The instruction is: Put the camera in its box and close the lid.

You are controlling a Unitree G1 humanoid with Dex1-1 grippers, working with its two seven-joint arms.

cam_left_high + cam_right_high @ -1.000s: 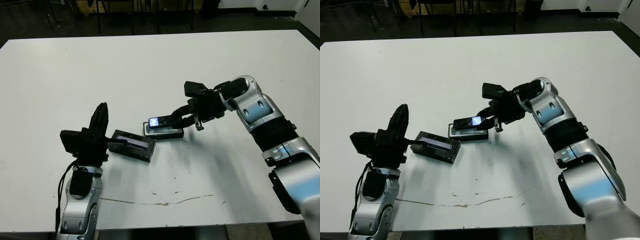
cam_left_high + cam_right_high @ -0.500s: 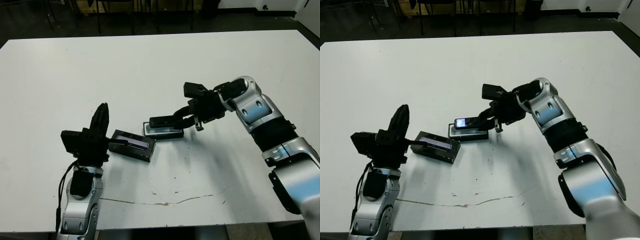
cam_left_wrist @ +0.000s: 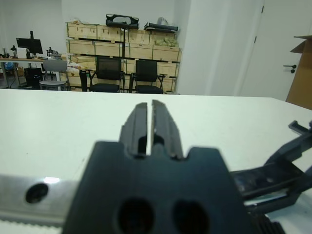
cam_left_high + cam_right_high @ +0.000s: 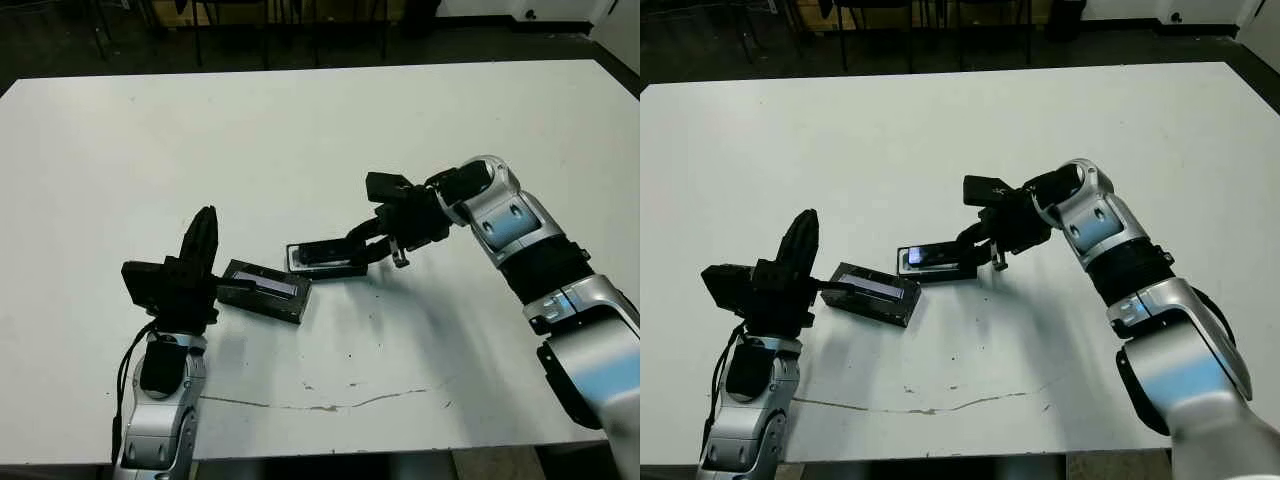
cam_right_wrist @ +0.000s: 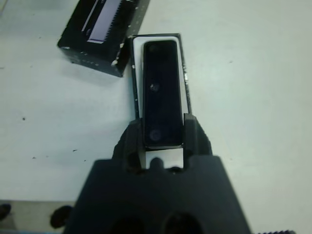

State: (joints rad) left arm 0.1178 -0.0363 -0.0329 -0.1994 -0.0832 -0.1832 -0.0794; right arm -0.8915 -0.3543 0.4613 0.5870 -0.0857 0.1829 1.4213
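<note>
Near the middle of the white table (image 4: 420,130), the right gripper (image 5: 162,134) holds the camera (image 5: 160,92) by its near end, one black finger pressed against each long side. The camera lies lengthwise over the box (image 5: 138,58), in line with it, and the white lining shows as a thin border along its sides and at the far end. From the head views the camera (image 4: 325,252) sits low in the box (image 4: 325,262), close to level; whether it rests fully on the lining cannot be told. The right arm reaches in from the robot's right, its silver forearm angled down towards the box.

Just to the robot's left of the box lies the lid (image 4: 265,289), flat on the table with its pale strip facing up. One corner of the lid comes very close to the box's corner, and they may touch.

The left gripper (image 3: 149,127) is held nearly level beside the lid's outer end, its two fingers pressed together and pointing forward, holding nothing. Beyond the table, chairs (image 3: 127,77) and stacked wooden crates (image 3: 122,39) stand along the far wall.
</note>
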